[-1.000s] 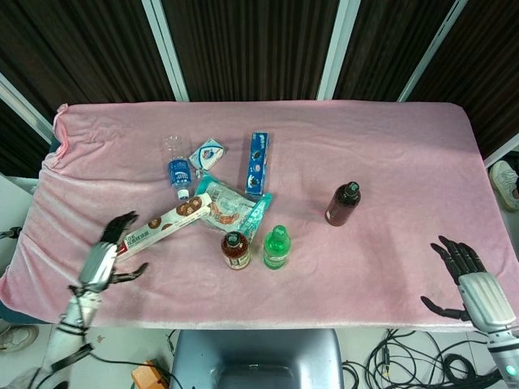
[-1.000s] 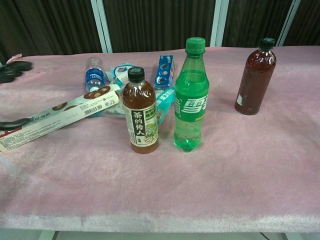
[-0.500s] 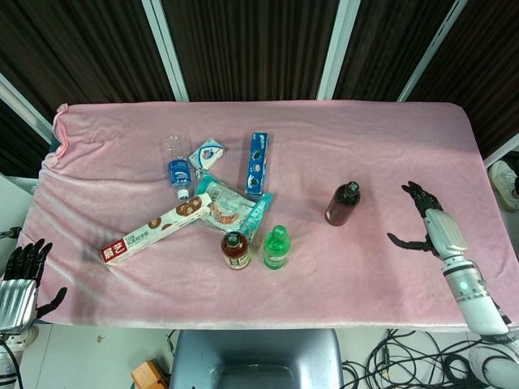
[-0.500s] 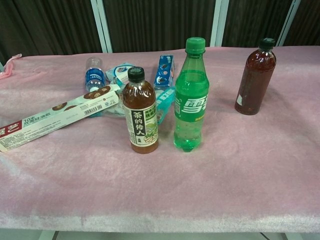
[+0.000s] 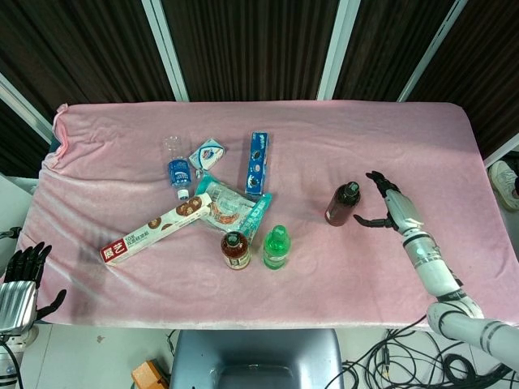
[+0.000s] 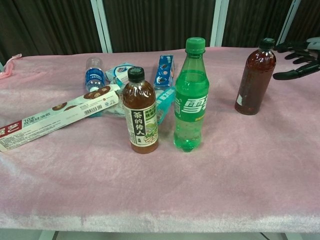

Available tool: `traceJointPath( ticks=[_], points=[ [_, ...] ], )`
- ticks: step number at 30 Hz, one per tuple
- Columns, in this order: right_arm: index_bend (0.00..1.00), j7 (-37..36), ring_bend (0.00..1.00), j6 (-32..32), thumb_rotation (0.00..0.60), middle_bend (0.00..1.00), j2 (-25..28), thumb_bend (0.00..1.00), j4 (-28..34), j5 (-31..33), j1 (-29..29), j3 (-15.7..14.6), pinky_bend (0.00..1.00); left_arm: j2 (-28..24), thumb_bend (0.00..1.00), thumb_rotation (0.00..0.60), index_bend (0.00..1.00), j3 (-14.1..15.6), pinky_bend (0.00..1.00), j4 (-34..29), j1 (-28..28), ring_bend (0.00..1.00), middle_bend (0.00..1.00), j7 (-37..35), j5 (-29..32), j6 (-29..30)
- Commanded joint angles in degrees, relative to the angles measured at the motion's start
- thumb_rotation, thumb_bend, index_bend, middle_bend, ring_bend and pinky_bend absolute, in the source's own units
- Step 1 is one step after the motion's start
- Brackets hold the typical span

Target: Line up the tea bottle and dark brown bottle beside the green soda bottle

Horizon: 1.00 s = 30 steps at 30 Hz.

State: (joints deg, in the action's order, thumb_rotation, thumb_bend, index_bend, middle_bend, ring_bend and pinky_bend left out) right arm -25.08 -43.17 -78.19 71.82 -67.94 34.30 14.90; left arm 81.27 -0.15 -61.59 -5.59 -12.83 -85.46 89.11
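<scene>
The green soda bottle (image 5: 276, 247) (image 6: 190, 95) stands upright near the table's front edge. Just to its left stands the tea bottle (image 5: 235, 250) (image 6: 140, 112), brown with a black cap, a small gap between them. The dark brown bottle (image 5: 343, 203) (image 6: 255, 77) stands apart, further right and further back. My right hand (image 5: 389, 209) (image 6: 301, 55) hovers open just right of the dark brown bottle, fingers spread toward it, not touching. My left hand (image 5: 20, 279) is off the table's front left corner, open and holding nothing.
A long biscuit box (image 5: 156, 227) (image 6: 55, 116), snack packets (image 5: 231, 207), a blue box (image 5: 257, 163) and a lying water bottle (image 5: 176, 168) clutter the cloth behind and left of the two front bottles. Pink cloth (image 5: 405, 146) covers the table.
My right hand came up from the front right edge and moved left to just beside the dark brown bottle. My left hand withdrew from the biscuit box to off the table's corner.
</scene>
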Motion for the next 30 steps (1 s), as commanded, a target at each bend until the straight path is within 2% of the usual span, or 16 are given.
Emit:
traceJointPath(
  ticks=[1,8,15,17,19,21,25,30],
  points=[
    [0.13,0.7,0.02,0.9,0.6,0.07,-2.4,0.34,-1.8,0.9,1.4,0.3,0.16,-0.5,0.27,0.6,0.0,0.3,0.0,-0.7,0.0,0.0,0.03,-1.0,-0.5,-0.6],
    [0.3,3.6,0.14,0.5,0.6,0.17,-6.7,0.34,-4.3,3.4,2.9,0.9,0.26,-1.1,0.27,0.6,0.0,0.2,0.0,-1.4,0.1,0.0,0.03,-1.2,-0.8,-1.5],
    [0.56,6.0,0.31,-0.7,0.6,0.33,-10.0,0.34,-6.7,5.5,3.8,1.8,0.43,-1.6,0.27,0.6,0.0,0.5,0.0,-1.7,0.1,0.0,0.03,-2.6,-1.4,-2.1],
    [0.66,6.3,0.4,-0.9,0.6,0.41,-10.3,0.34,-6.9,5.7,3.8,1.9,0.52,-1.6,0.27,0.6,0.0,0.4,0.0,-1.7,0.1,0.0,0.03,-2.5,-1.4,-2.2],
    [0.8,7.5,0.53,-2.6,0.6,0.51,-11.5,0.34,-7.6,5.9,3.9,2.2,0.62,-1.6,0.27,0.6,0.0,0.3,0.0,-1.6,0.1,0.0,0.03,-2.8,-1.3,-2.2],
    [0.87,8.3,0.58,-4.3,0.6,0.56,-12.5,0.35,-8.2,5.9,3.7,2.4,0.65,-1.6,0.27,0.6,0.0,0.2,0.0,-1.5,0.1,0.0,0.03,-3.0,-1.3,-2.3],
    [0.95,7.7,0.65,-8.0,0.6,0.63,-12.6,0.37,-7.2,3.9,2.5,2.4,0.69,-1.6,0.27,0.6,0.0,0.0,0.0,-1.3,0.2,0.0,0.03,-3.2,-1.4,-2.4],
    [0.97,5.6,0.68,-12.2,0.6,0.65,-10.4,0.37,-2.8,-0.9,0.1,0.7,0.7,-1.5,0.27,0.6,0.0,-0.1,0.0,-1.2,0.3,0.0,0.03,-3.5,-1.6,-2.3]
  ],
)
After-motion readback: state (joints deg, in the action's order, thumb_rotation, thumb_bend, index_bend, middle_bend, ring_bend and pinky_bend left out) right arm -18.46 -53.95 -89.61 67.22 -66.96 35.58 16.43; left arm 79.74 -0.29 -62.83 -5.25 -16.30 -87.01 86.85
